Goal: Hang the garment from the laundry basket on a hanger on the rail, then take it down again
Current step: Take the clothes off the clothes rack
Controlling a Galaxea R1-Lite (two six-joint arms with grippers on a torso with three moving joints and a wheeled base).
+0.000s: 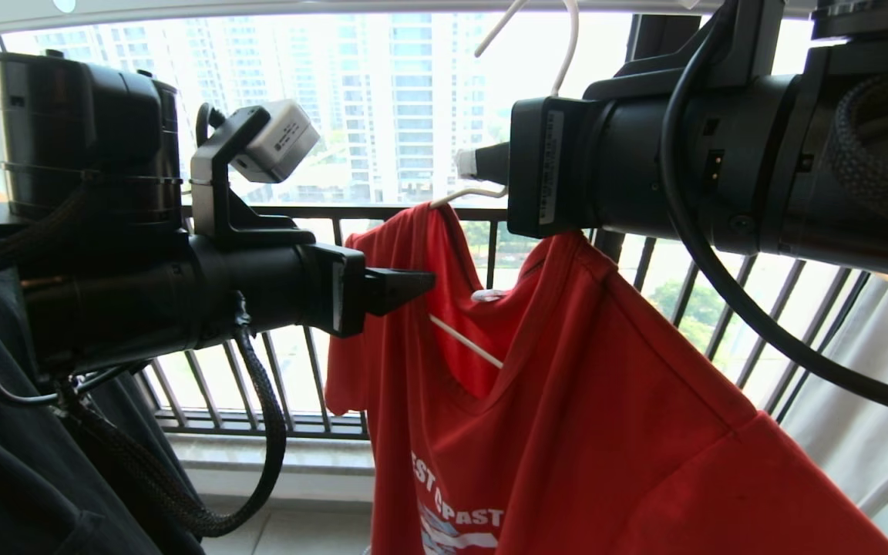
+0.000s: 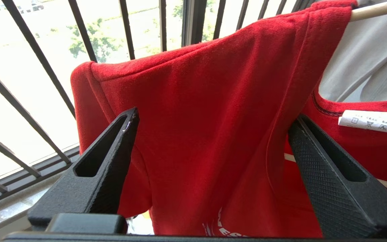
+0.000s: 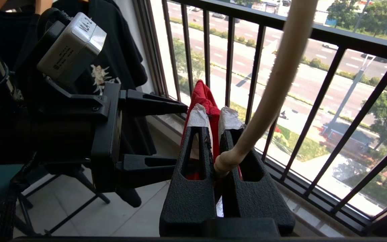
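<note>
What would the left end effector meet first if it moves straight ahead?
Most likely the red shirt: the open left end effector points at its shoulder on the hanger, cloth filling the gap between the fingers; depth is unclear.

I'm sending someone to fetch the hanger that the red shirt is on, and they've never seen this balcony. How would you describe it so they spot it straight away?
Look in front of the black balcony railing, where a red T-shirt hangs. The hanger runs through its neck opening, and the right gripper is shut on the hanger. It is thin, cream-white wire, and the only hanger carrying red cloth.
</note>
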